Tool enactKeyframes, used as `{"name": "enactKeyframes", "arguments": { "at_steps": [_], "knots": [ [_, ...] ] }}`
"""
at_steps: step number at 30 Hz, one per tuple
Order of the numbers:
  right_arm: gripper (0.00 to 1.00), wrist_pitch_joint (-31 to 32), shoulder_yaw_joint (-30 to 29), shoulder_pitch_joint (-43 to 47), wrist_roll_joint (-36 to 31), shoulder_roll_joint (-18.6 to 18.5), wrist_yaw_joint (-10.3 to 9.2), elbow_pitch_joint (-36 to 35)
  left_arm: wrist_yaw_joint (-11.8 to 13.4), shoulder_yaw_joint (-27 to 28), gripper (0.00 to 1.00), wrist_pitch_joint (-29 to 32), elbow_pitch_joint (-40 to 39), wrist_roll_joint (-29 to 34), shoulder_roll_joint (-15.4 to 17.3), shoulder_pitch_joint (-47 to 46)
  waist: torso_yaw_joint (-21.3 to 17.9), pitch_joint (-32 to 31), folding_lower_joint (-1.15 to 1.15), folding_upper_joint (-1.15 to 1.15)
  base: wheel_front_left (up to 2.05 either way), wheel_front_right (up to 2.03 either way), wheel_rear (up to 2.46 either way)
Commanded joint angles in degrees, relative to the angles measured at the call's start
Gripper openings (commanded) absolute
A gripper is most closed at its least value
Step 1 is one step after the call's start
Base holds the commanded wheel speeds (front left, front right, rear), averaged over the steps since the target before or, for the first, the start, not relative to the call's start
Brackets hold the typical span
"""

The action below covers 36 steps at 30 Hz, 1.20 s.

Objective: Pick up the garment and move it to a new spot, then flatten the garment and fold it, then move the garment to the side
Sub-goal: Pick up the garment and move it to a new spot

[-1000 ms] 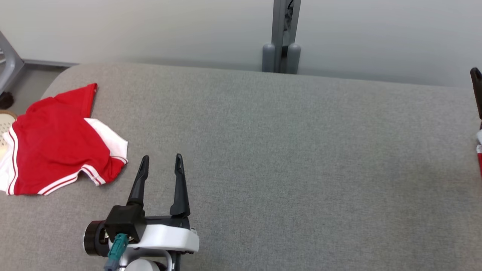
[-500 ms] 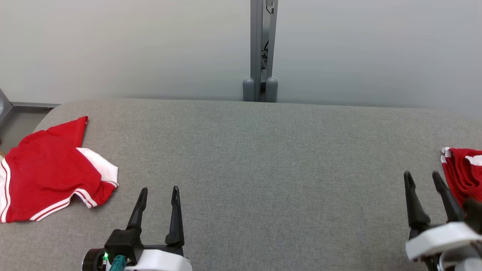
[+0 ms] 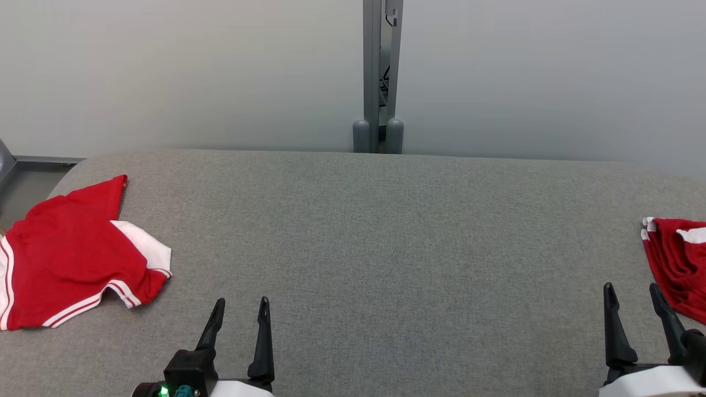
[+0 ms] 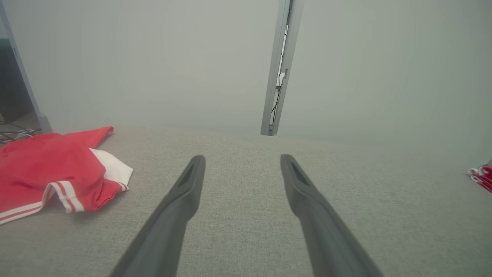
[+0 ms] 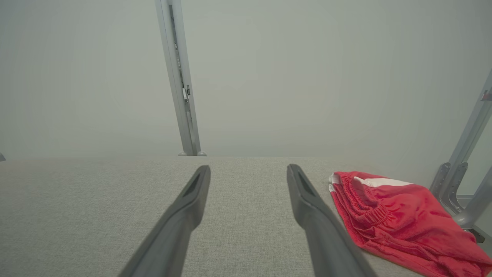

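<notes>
1. Left gripper (image 3: 241,302): sits low on the left side of the head view, with two long dark fingers (image 4: 173,215) pointing up and spread wide apart, holding nothing
2. Between those fingers: just bare grey cloth of the big soft table (image 3: 386,248)
3. Right gripper (image 3: 631,288): sits low on the right side of the head view, fingers spread wide too, holding nothing
4. Just beside its right finger: the red garment on the right (image 3: 678,264), lying bunched up in a heap at the right edge of the table, with a crinkly stretchy band and a bit of white on top; hard to tell if finger and cloth touch
5. To the left of the left gripper, near but apart: the red and white garment on the left (image 3: 66,259), lying spread out fairly flat at the left end of the table, with a white patch and white stripes along its hem
6. Between the two garments: a wide stretch of grey table, with both grippers at its near edge
7. Behind the table, in the middle: a thin grey post (image 3: 378,82) standing straight up against a plain pale wall (image 3: 165,71)
8. Past the right end of the table, in the right wrist view: slanting grey metal legs (image 5: 457,184) on the floor
</notes>
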Motion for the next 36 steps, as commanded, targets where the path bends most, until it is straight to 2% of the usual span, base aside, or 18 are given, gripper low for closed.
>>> {"name": "enactKeyframes", "arguments": {
  "at_steps": [1, 12, 22, 31, 35, 36],
  "knots": [
    [1.0, -0.1, -0.1, 0.1, -0.4, 0.1, 0.01, -0.4, -0.1, 0.3, 1.0, -0.2, 0.2, -0.2, 0.2, 0.2, 0.0, 0.0, 0.0, 0.0, 0.0, 0.0, 0.0],
    [1.0, -0.1, 0.4, -0.4, 0.0, 0.2, 0.01, 0.7, 0.0, -0.2, 1.0, -0.2, 0.9, 0.6, 0.2, -0.5, 0.3, -0.1, 0.0, 0.0, 0.0, 0.0, 0.0],
    [1.0, -0.1, 0.7, -0.1, 0.9, 0.2, 0.01, 1.2, 0.3, 0.1, 1.0, -0.2, 0.3, 0.7, 0.2, -0.6, 2.0, 0.5, 0.0, 0.0, 0.0, 0.0, 0.0],
    [1.0, -0.1, 2.1, 0.4, 2.1, 0.2, 0.01, 0.8, 0.0, 0.6, 1.0, -0.2, 0.2, 1.6, 0.2, -0.7, 7.5, 1.4, 0.0, 0.0, 0.0, 0.0, 0.0],
    [1.0, -0.1, 3.2, 0.3, 2.8, 0.1, 0.01, 0.4, -0.1, 1.4, 1.0, -0.2, 0.1, 2.4, 0.2, -0.3, 11.3, 1.5, 0.0, 0.0, 0.0, 0.0, 0.0],
    [1.0, -0.1, 4.0, 0.4, 3.1, 0.1, 0.01, 0.4, 0.0, 2.0, 1.0, -0.2, -0.2, 2.5, 0.2, 0.3, 13.5, 1.4, 0.0, 0.0, 0.0, 0.0, 0.0]
  ]
}}
